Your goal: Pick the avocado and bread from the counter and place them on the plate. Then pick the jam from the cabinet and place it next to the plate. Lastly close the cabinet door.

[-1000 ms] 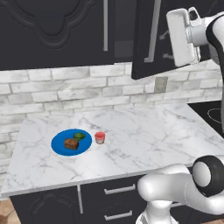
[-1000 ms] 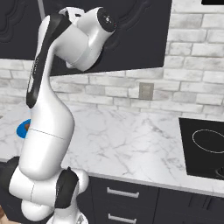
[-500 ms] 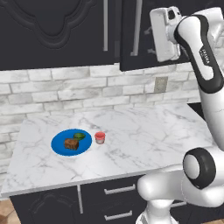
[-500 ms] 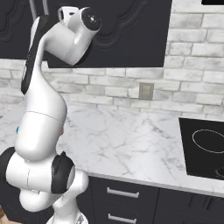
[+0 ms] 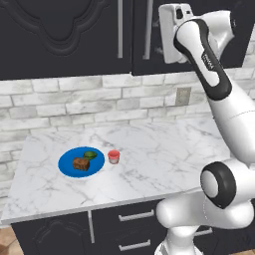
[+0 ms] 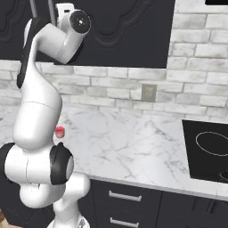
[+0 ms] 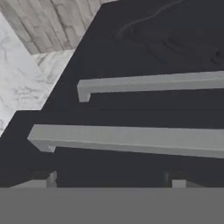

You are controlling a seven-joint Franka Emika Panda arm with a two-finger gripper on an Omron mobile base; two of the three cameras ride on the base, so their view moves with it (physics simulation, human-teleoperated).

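As the white arm has swung the black moulded cabinet door (image 5: 149, 35) nearly flush since a second ago, closing looks almost done. The small red jam jar (image 5: 114, 156) sits just beside the round blue plate (image 5: 67, 162). The gripper (image 7: 109, 177) faces the door's bar handle (image 7: 131, 139), fingers apart, empty.

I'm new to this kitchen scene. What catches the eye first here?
The white arm reaches up to the black cabinet door, its pincer facing two metal bar handles. Below, on the marble counter, a blue plate carries the bread and avocado, with the red jam just beside it.
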